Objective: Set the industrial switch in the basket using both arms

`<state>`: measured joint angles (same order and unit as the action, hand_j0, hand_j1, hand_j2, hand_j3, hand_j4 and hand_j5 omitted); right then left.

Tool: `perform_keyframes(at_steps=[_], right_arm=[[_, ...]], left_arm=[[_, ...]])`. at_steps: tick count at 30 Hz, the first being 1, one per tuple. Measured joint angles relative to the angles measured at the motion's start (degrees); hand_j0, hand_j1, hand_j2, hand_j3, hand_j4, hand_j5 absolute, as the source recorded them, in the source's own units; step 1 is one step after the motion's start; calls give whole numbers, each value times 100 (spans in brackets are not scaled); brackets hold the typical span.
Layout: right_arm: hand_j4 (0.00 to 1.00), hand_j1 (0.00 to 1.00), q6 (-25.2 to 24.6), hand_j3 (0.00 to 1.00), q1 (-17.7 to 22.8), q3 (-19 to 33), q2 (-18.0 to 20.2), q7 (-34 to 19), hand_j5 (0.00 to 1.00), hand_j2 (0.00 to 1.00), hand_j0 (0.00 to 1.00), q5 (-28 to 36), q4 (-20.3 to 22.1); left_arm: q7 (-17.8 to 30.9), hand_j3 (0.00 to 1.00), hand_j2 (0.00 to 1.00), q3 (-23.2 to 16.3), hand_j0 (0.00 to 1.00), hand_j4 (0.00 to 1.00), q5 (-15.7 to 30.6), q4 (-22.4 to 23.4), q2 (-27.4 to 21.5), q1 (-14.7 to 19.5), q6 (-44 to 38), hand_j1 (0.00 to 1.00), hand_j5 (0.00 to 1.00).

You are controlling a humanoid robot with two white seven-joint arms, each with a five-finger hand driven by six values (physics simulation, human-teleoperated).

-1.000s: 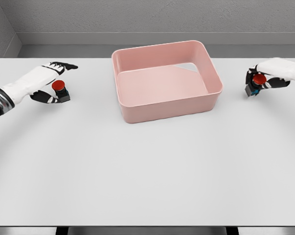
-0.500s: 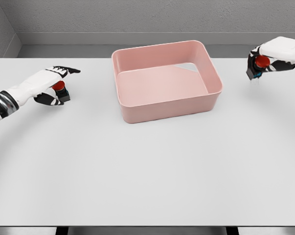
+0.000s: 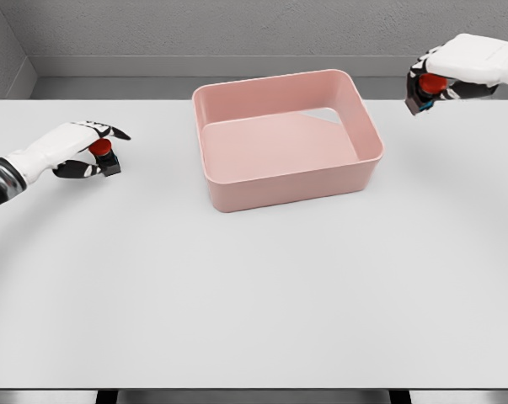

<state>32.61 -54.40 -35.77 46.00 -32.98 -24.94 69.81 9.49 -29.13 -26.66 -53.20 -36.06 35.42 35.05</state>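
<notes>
- The right hand (image 3: 456,69) is gripping one red-capped switch (image 3: 428,87), raised off the table (image 3: 262,295) beyond the far right corner, presumably clearing the pink basket (image 3: 365,172) rim.
- The left hand (image 3: 78,145) is closing on another switch (image 3: 104,156) near the left edge.

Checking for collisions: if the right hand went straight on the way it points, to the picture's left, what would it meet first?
Probably nothing: the right hand, holding a switch, looks raised above the basket; depth is unclear.

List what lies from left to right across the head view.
Left hand → left switch → basket → right switch → right hand.
</notes>
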Motion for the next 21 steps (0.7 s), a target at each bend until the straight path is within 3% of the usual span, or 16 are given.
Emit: perform_keyframes(at_steps=[8, 21], right_arm=[[45, 45, -7, 45, -167, -33, -238, -77, 45, 45, 45, -10, 104], [45, 45, -158, 45, -422, -282, -986, -206, 45, 45, 45, -97, 112]], left_arm=[[8, 53, 53, 13, 53, 53, 16, 70, -2, 0, 0, 53, 53], [7, 52, 52, 14, 52, 52, 78, 0, -2, 123, 0, 52, 52]])
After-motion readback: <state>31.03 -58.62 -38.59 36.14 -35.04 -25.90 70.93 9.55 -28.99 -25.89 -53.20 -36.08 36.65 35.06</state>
